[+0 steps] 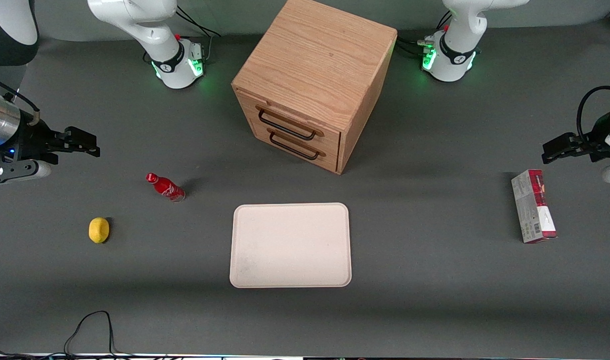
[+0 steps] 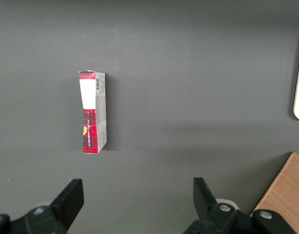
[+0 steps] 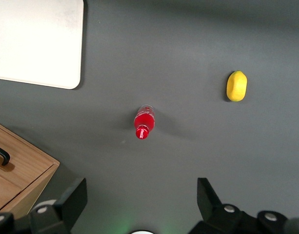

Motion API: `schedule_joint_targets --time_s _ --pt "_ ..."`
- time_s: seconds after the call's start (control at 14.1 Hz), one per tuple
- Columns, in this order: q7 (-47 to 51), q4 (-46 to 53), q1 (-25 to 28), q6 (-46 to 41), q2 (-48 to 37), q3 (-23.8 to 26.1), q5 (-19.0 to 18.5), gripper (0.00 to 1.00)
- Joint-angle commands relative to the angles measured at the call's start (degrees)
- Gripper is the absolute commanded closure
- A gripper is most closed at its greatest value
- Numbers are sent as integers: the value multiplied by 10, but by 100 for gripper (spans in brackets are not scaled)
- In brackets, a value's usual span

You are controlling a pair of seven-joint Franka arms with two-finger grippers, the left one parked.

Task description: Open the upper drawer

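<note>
Oak-grained and boxy, the wooden cabinet (image 1: 315,82) stands mid-table in the front view; its upper drawer (image 1: 290,121) sits flush shut, thin black wire handle (image 1: 286,124) above the matching lower drawer (image 1: 295,144). The black two-finger gripper (image 1: 87,145) hovers well apart toward the working arm's end, over the red bottle (image 1: 165,187) and yellow lemon (image 1: 99,230). Best approach: square to the handle, then pull straight. The right wrist view shows the fingers (image 3: 73,197) spread wide, holding nothing.
</note>
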Motion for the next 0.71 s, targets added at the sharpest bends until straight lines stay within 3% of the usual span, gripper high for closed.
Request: schedule_joint_targets --time_s 0.0,0.35,0.64 --pt "-8 10 7 -12 1 -2 -13 0" --pt "-10 16 10 -12 5 0 -9 0" --pt "-11 26 53 -8 6 3 -6 0"
